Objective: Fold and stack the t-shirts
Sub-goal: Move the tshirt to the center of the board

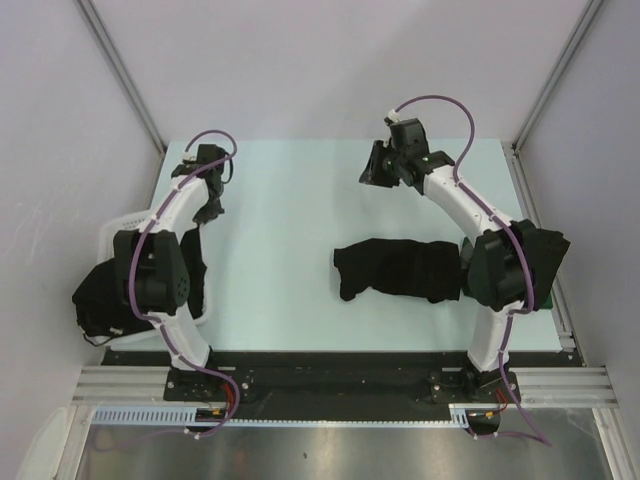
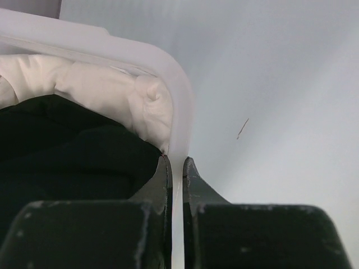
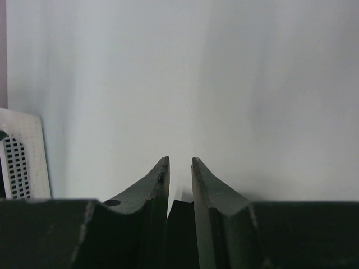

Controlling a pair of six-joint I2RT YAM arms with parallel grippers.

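At 10 o'clock, left gripper [image 2: 175, 163] is pressed together at the basket [image 2: 178, 95] rim, right beside the shirts [image 2: 67, 151] inside. Probably fishing one out, can't tell if cloth is caught. Right gripper [image 3: 180, 162] is slightly spread and empty, up at 1 o'clock, off the table shirt [image 1: 400, 268] at 3.

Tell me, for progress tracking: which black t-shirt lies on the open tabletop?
The crumpled t-shirt mid-table; other shirts fill the left basket or sit at the right edge.

White arms [image 1: 455, 205], black hands [image 3: 180, 162], purple cables [image 1: 440, 98]
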